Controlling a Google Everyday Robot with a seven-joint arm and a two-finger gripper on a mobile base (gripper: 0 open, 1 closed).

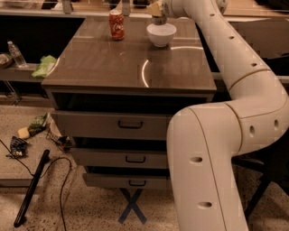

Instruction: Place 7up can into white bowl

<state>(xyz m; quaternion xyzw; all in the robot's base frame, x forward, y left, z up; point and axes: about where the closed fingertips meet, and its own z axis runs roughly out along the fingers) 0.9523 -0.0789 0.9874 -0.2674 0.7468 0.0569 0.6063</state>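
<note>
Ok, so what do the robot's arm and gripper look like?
The arm is cream-white: thick, smooth, rounded tube segments with bulky elbow joints, thin seams and small dark round holes along the shells. No loose cables show. The gripper, up above the white bowl, has a pale yellowish part.
</note>
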